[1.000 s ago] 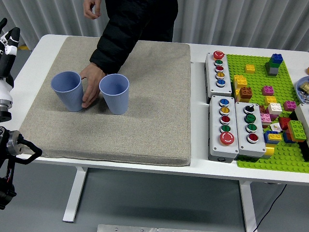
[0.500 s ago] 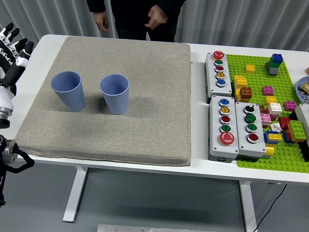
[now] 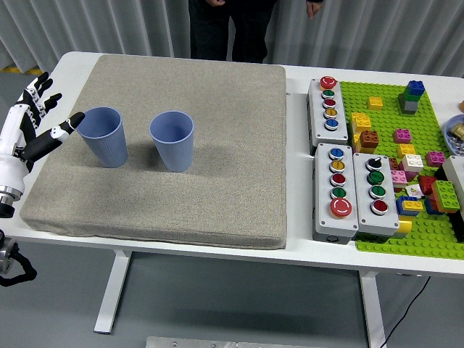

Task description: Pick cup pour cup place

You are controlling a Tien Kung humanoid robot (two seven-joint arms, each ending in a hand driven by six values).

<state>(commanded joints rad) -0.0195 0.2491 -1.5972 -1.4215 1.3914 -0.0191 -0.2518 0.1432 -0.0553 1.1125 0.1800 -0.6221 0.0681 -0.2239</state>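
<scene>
Status, task at outset: two blue cups, left cup point(image 3: 102, 135) and right cup point(image 3: 172, 139), upright on grey mat point(image 3: 217, 174), ungrasped; left hand point(image 3: 32, 123) fingers spread, empty, just beside left cup; pick, pour, place outstanding.

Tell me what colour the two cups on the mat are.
Both cups are light blue, seen in the head view.

Bright, even light; soft shadows; left edge perhaps slightly blurred.

Nothing readable is showing — no words, brands or numbers. The button boxes point(image 3: 333, 103) are carrying only plain coloured caps — unlabelled.
</scene>
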